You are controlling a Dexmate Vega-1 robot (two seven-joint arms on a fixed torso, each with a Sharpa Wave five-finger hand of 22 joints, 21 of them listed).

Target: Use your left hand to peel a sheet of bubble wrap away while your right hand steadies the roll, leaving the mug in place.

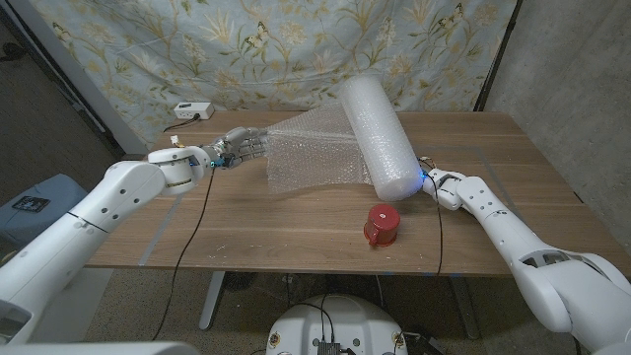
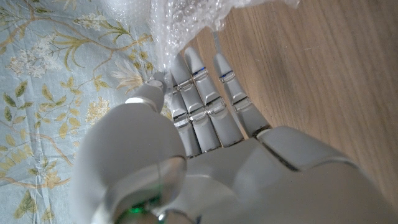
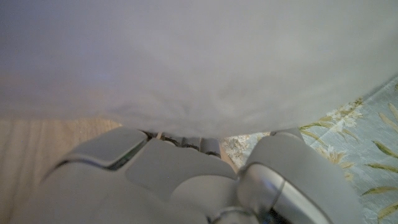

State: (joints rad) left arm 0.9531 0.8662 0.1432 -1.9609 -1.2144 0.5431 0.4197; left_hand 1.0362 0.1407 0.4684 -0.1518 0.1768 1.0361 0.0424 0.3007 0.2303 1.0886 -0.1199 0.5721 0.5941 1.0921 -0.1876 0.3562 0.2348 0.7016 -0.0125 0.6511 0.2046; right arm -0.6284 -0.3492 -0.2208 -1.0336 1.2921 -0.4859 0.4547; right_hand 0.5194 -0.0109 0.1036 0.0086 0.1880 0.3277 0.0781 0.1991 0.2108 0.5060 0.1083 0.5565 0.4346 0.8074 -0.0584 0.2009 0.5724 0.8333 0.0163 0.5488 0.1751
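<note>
In the head view a big roll of bubble wrap [image 1: 380,136] is tilted at the upper middle of the frame, its lower end held up above the wooden table [image 1: 296,222] and its upper end leaning toward the flowered curtain [image 1: 128,49] behind. A loose sheet [image 1: 311,153] runs out from the roll toward the left of the frame, stretched above the table top.

The left hand [image 1: 237,146] sits left of centre, at the far edge of the sheet. In the left wrist view the left hand [image 2: 205,124] has its fingers [image 2: 194,93] lying straight and close together, with the thumb [image 2: 149,99] brought in beside them and the edge of the sheet [image 2: 186,18] bunched at the fingertips; the sheet looks pinched between thumb and fingers.

The right hand [image 1: 441,185] is at the right of centre in the head view, touching the lower end of the roll. In the right wrist view the right hand [image 3: 186,180] is pushed up against the pale side of the roll [image 3: 199,62], which hides its fingers, so whether they are spread or curled cannot be told.

A red mug [image 1: 381,227] stands on the table in the lower middle of the head view, just below the roll's lower end and apart from it. A small white box [image 1: 192,110] sits at the table's far left corner
</note>
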